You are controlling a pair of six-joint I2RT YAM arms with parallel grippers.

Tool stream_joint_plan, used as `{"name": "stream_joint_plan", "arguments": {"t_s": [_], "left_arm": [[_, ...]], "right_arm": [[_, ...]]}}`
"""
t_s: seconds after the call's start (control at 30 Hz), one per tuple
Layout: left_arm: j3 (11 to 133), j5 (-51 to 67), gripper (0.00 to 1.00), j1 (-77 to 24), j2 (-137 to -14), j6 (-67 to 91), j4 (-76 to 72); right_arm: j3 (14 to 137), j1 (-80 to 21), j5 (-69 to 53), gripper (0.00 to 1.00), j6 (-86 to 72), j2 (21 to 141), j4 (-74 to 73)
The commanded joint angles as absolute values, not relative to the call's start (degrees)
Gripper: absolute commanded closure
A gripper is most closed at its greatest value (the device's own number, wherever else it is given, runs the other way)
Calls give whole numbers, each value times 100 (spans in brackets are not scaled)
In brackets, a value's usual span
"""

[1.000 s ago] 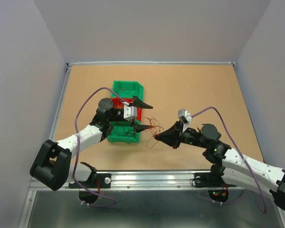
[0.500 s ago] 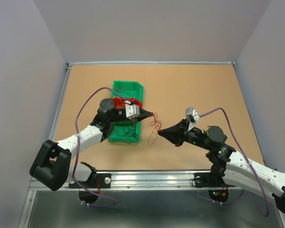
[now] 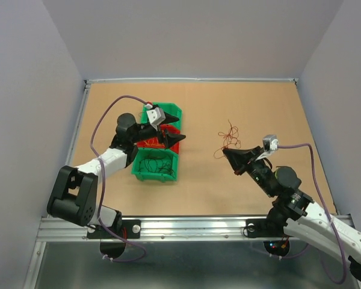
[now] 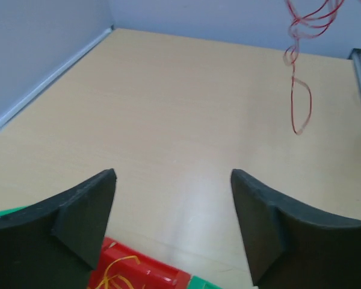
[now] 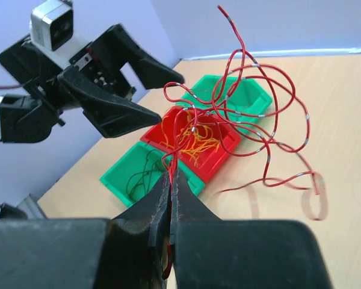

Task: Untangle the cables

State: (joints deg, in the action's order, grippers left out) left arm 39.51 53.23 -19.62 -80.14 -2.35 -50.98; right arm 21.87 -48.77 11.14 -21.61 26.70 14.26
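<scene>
Red cable point(image 3: 229, 135) clamped in right gripper point(image 5: 170, 180).

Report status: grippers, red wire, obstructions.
Left gripper open, empty, above bins. Right gripper shut on red wire, loops hanging loose. Nothing blocking either arm.

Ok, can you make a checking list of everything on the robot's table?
Surface: tan table.
Job's things: red wires held up, away from the bins; orange-yellow wires in red bin; dark wires in near green bin.
Clutter: nothing seen.
Grippers: right gripper shut on red wires; left gripper open, empty, over the bins.
Cables: purple arm cables, away from the wires.
Surroundings: grey walls, metal rail.
</scene>
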Motion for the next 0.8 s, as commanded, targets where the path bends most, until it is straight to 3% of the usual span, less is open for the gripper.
{"name": "stream_joint_plan", "arguments": {"t_s": [0.0, 0.03, 0.2, 0.77], "left_arm": [[4026, 6204, 5, -2223, -7805, -281, -5528], [3991, 6240, 1, -2363, -7744, -360, -5485], [4043, 6398, 1, -2864, -7699, -773, -4959], [4499, 6434, 1, -3366, -8279, -369, -4580]], "right_arm": [[2180, -4896, 423, 100, -1978, 2724, 1608], [2145, -4896, 135, 100, -1908, 2768, 1800], [2022, -4895, -579, 99, -1776, 3005, 2345], [2066, -4887, -879, 99, -1670, 3814, 3067]]}}
